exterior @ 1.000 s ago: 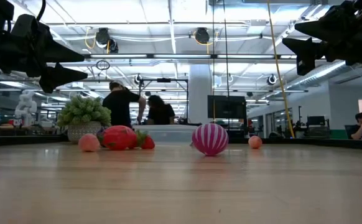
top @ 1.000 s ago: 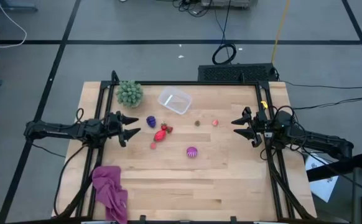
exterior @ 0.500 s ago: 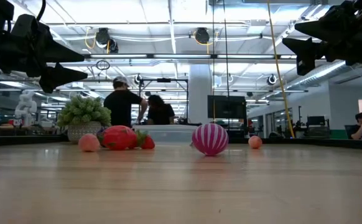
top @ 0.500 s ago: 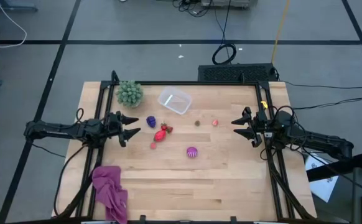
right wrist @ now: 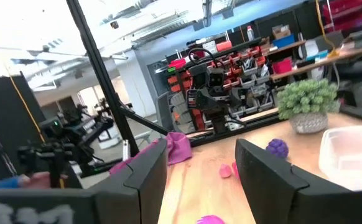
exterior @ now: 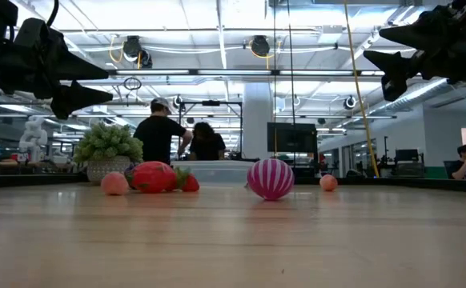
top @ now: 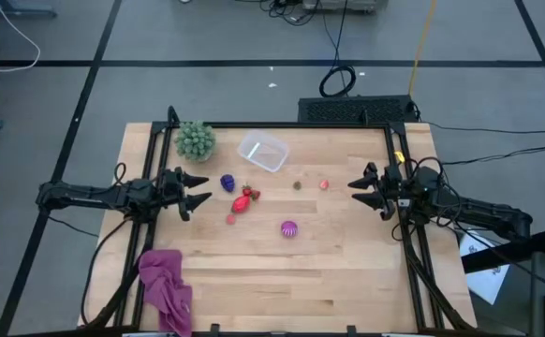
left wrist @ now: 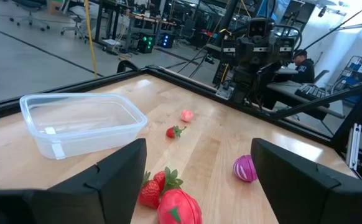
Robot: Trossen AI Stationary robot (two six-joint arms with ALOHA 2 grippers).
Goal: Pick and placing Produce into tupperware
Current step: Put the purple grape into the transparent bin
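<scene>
The clear tupperware (top: 262, 151) stands on its base at the table's far middle. The produce lies loose on the wood in front of it: a blue-purple piece (top: 228, 183), red pieces (top: 244, 199), a pink piece (top: 230, 219), a magenta-striped ball (top: 288, 227), a small brown piece (top: 297, 185) and a pink-red piece (top: 324, 184). My left gripper (top: 207, 188) hovers open at the table's left edge, pointing level at the produce, with the red pieces (left wrist: 180, 208) ahead of its fingers. My right gripper (top: 359, 191) hovers open at the right edge, facing across the table.
A green bushy plant (top: 196, 139) stands at the far left, beside the tupperware. A magenta cloth (top: 165, 290) lies heaped at the near left corner. Bare wood spreads over the table's near half. People stand in the room beyond the far edge (exterior: 159, 132).
My right gripper has rolled a little about the line it points along, staying in place and keeping the same gap. The produce and the tupperware have not moved.
</scene>
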